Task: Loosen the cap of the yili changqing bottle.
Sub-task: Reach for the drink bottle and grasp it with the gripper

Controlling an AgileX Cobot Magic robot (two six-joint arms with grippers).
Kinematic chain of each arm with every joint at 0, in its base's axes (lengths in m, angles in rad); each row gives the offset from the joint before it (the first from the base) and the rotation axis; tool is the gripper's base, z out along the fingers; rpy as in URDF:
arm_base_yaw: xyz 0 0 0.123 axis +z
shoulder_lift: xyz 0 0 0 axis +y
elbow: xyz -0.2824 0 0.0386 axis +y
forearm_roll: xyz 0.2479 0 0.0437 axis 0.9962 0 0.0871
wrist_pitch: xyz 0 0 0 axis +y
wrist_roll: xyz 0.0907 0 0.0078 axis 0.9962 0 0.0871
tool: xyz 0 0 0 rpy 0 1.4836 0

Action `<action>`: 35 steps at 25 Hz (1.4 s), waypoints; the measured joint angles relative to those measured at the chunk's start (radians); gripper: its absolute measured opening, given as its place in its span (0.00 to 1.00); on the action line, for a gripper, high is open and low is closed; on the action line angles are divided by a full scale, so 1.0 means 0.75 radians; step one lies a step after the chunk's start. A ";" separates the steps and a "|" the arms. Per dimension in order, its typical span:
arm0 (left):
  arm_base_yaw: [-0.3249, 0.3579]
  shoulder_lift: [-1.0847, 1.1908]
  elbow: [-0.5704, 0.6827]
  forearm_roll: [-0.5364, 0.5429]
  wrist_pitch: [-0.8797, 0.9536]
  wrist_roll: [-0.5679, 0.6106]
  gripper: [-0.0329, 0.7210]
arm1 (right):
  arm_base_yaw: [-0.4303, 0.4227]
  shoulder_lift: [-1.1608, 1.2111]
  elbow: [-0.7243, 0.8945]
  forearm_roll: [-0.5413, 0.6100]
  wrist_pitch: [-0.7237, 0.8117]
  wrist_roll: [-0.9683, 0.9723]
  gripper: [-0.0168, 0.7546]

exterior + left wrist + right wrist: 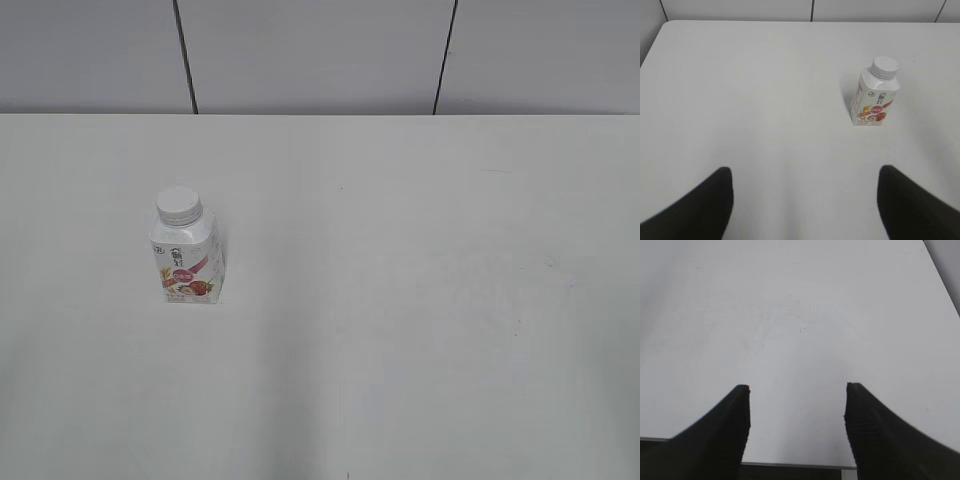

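White table (420,330) bears the upright yili changqing bottle (186,262), cap (179,205) topmost; both tools gape apart.

On the label of the yili changqing bottle (874,97) I could see some dark characters and a small pink-red badge, but they were too small and blurred; I could read nothing.

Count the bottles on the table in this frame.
1. A single capped bottle stands upright on the left part of the table, ahead of the left gripper. No others are visible.
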 joint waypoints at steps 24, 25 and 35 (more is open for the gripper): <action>0.000 0.000 0.000 0.000 0.000 0.000 0.76 | 0.000 0.000 0.000 0.000 0.000 0.000 0.64; 0.000 0.000 0.000 0.000 0.000 0.000 0.76 | 0.000 0.000 0.000 0.000 0.000 0.000 0.64; 0.000 0.000 0.000 0.001 0.000 0.000 0.76 | 0.000 0.000 0.000 0.000 0.000 0.000 0.64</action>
